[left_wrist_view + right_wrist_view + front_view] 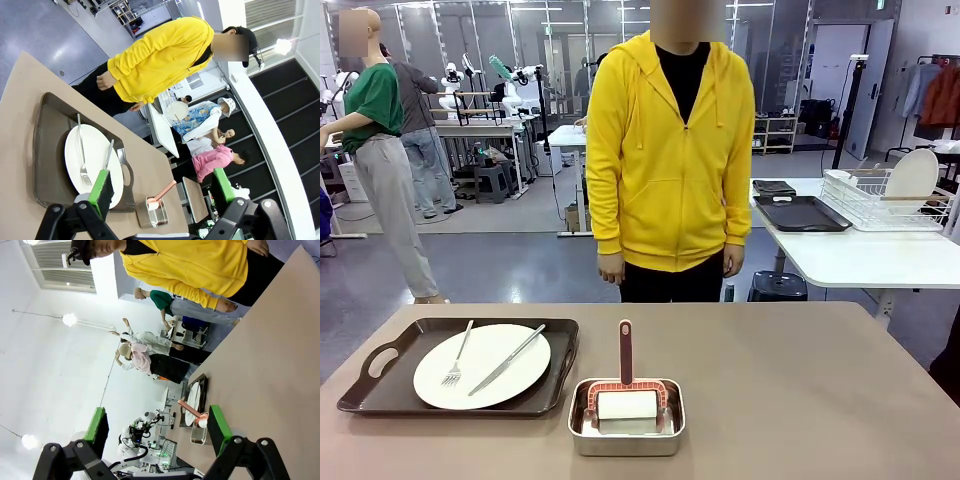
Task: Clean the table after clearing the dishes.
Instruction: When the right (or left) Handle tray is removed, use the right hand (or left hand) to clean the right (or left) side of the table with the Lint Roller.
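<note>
**Loose cutlery may be spilled**

The plate (482, 365), with fork (458, 360) and knife (508, 358), is set on a tray (370, 385) at the table's (800, 400) far left. The left gripper (161, 180) and right gripper (156, 412) are spread wide, empty. Cutlery could be shed by a tilted lift.

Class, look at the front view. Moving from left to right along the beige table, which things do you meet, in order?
tray's handle end → fork → knife → steel pan, with the roller lying in it
</note>
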Action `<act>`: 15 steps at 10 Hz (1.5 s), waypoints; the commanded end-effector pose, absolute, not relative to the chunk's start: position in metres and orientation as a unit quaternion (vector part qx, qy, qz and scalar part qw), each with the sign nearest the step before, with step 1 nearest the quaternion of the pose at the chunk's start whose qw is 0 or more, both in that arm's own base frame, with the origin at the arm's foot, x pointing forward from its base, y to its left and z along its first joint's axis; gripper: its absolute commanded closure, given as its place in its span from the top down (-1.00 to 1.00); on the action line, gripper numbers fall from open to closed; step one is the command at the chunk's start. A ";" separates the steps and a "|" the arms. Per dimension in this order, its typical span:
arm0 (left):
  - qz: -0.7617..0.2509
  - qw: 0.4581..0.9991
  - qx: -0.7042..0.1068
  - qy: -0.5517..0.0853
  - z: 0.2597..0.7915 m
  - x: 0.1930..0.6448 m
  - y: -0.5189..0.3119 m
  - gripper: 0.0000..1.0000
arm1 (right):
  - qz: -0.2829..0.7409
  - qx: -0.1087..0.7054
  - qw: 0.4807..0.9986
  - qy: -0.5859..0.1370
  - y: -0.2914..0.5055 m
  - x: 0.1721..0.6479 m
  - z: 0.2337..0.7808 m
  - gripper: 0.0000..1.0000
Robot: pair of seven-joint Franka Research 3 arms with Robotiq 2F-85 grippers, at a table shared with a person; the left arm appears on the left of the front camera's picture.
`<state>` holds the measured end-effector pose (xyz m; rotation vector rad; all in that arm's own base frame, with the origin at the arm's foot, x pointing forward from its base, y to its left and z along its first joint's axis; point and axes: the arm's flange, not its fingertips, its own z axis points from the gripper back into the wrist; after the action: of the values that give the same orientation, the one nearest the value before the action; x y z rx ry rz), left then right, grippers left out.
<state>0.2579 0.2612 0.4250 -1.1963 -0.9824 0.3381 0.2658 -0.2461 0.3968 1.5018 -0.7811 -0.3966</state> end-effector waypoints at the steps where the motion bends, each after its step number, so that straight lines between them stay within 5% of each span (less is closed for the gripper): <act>1: 0.149 0.695 -0.542 -0.448 0.427 0.256 0.262 1.00 | -0.168 0.662 0.646 -0.341 -0.243 0.264 0.398 1.00; 15: 0.149 0.695 -0.542 -0.448 0.427 0.256 0.262 1.00 | -0.168 0.662 0.646 -0.341 -0.243 0.264 0.398 1.00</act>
<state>0.2579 0.2612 0.4250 -1.1963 -0.9824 0.3381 0.2658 -0.2461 0.3968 1.5019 -0.7811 -0.3966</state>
